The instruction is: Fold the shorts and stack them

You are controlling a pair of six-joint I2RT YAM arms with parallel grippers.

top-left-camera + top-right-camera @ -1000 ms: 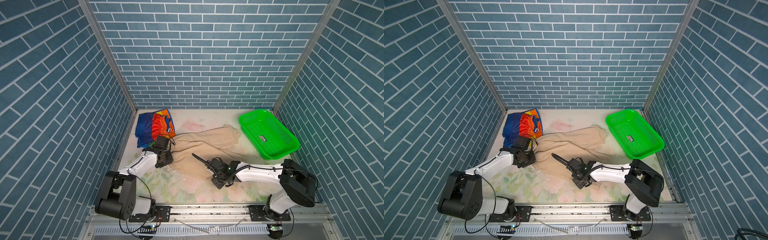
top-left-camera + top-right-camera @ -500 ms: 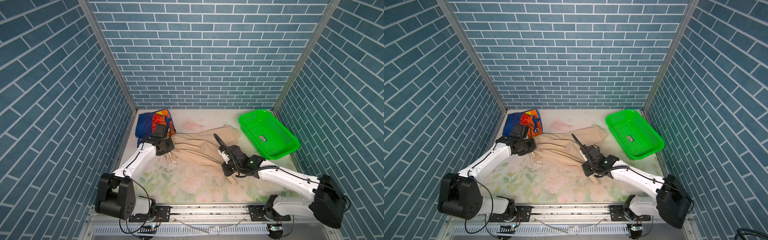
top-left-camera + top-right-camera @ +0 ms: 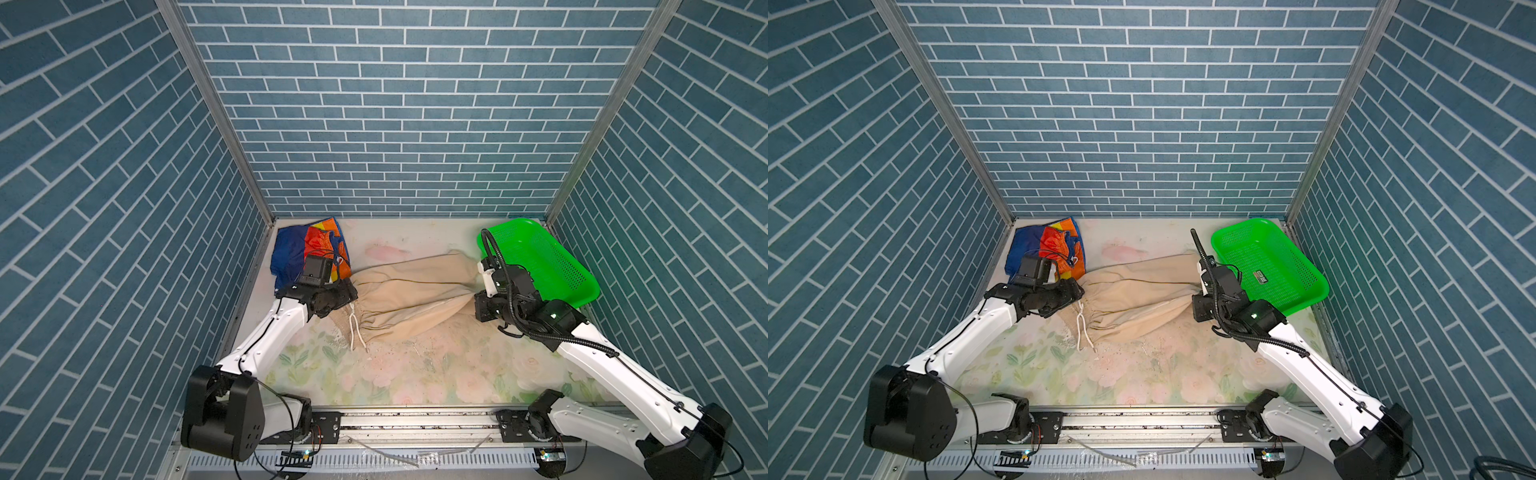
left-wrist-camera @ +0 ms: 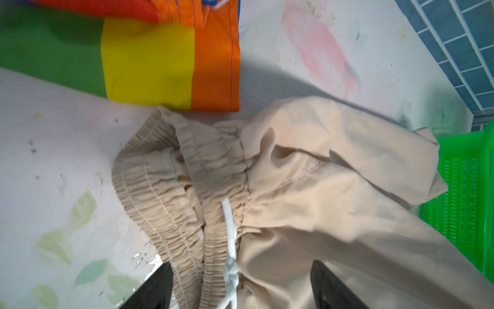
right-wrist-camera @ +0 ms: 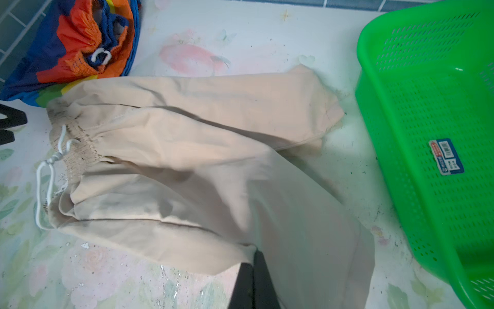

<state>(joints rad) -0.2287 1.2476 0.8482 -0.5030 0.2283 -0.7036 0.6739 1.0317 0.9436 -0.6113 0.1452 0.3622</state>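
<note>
Across the flowered table (image 3: 415, 374), in both top views, the beige shorts (image 3: 409, 291) stretch from the left gripper (image 3: 347, 296) at the waistband to the right gripper (image 3: 478, 306) at a leg end, just beside the green basket (image 3: 552, 266). The shiny striped shorts (image 3: 299, 249) lie folded in the far left corner.

Left wrist view: the fingers (image 4: 160, 286) are spread wide, straddling the gathered waistband (image 4: 160, 192) and white drawstring (image 4: 230, 227).

Right wrist view: the fingers (image 5: 250, 283) are pressed together, pinching the soft matte cloth. A second ago this gripper stood near the table's middle.
</note>
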